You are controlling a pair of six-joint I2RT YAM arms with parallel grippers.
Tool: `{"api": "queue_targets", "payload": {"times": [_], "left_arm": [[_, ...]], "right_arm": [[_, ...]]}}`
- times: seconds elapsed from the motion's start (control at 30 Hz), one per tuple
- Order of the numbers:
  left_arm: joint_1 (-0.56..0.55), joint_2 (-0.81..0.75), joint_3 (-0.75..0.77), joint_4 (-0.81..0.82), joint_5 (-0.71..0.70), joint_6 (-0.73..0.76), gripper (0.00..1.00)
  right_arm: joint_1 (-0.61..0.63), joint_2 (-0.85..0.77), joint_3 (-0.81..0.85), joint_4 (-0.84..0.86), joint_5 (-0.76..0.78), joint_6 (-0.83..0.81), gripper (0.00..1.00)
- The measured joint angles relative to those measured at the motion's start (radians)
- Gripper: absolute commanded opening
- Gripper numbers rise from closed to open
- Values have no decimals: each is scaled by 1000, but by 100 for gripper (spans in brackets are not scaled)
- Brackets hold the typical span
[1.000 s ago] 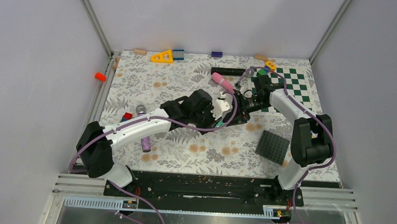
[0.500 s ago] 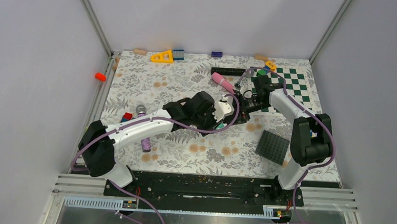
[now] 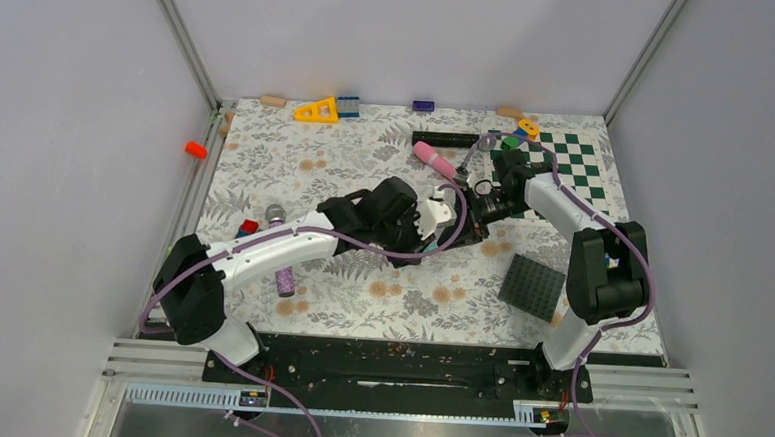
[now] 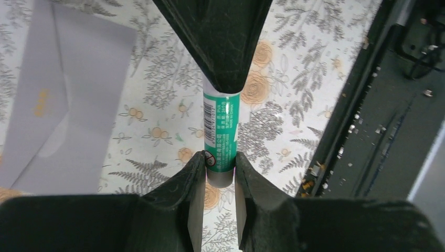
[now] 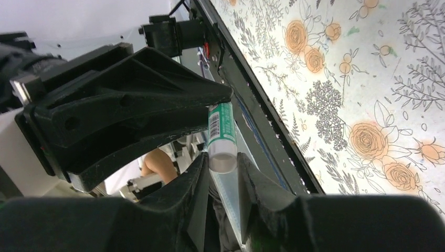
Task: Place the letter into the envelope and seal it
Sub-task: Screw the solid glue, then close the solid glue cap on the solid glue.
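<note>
Left claw (image 4: 219,163), right claw (image 5: 223,163) both pinch glue stick (image 4: 221,121); envelope (image 4: 63,105) nearby.

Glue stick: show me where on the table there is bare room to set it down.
Two bare patches: one between the yellow triangle block and the pink cylinder; a wider one along the near edge, between the purple cylinder and the dark studded plate. Crowded: the checkerboard corner with its blocks, and the middle, where the left arm and right arm meet.
</note>
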Motion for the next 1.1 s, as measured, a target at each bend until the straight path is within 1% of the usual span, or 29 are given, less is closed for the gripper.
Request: {"api": "queue_targets", "payload": {"times": [0.03,0.07,0.1,0.13,0.2,0.27,0.33,0.4,0.57,0.7,1.1], "left_arm": [[4,1,0,-5,28,1,5],[13,4,3,-19,89,4,5],[20,6,5,-23,103,5,5],[38,12,11,-39,170,8,5],[66,27,28,-70,293,15,6],[93,44,47,-98,403,18,6],[114,59,60,-115,482,18,6],[126,63,63,-125,528,16,6],[126,63,63,-124,539,-5,6],[126,63,63,-119,536,-16,6],[134,63,49,-76,515,-45,6]], "right_arm": [[3,0,4,-29,0,-34,28],[9,-2,8,-57,0,-70,28],[14,-5,13,-81,2,-103,29],[21,-13,18,-110,4,-146,31],[37,-47,19,-156,15,-230,40],[55,-95,19,-180,31,-292,52],[69,-141,19,-181,43,-315,58],[79,-186,19,-168,53,-317,59],[84,-203,14,-100,79,-233,58],[93,-194,4,-45,115,-172,56],[131,-170,-29,-6,150,-139,52]]}}
